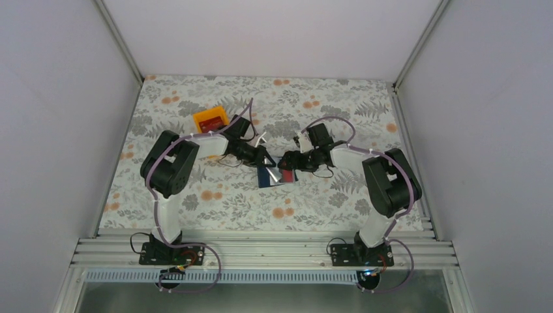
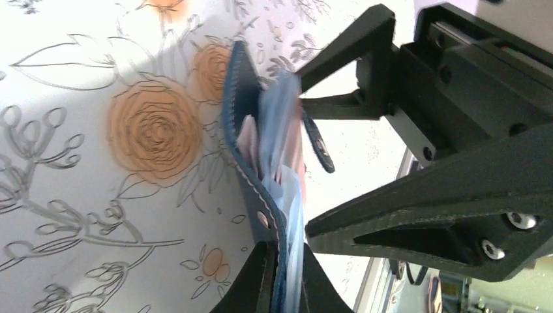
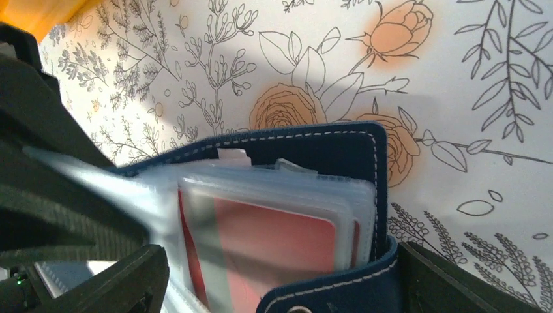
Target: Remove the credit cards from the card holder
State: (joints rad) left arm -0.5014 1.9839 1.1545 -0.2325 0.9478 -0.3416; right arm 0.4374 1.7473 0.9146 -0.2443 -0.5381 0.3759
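The blue card holder (image 1: 270, 177) lies open on the floral cloth at mid-table, between both arms. My left gripper (image 1: 266, 158) is shut on it. In the left wrist view its two fingers pinch the blue cover (image 2: 244, 130) together with the clear sleeves, so the left gripper (image 2: 287, 283) holds that edge lifted. My right gripper (image 1: 288, 161) stands open, and in its own view the right gripper (image 3: 280, 261) straddles the card holder (image 3: 293, 147). A red credit card (image 3: 274, 238) sits inside the clear sleeves, with the edge of another behind it.
An orange tray (image 1: 210, 119) with something red in it stands on the cloth behind the left arm. The right arm's black fingers (image 2: 404, 202) crowd close beside the left gripper. Grey walls enclose the table on three sides.
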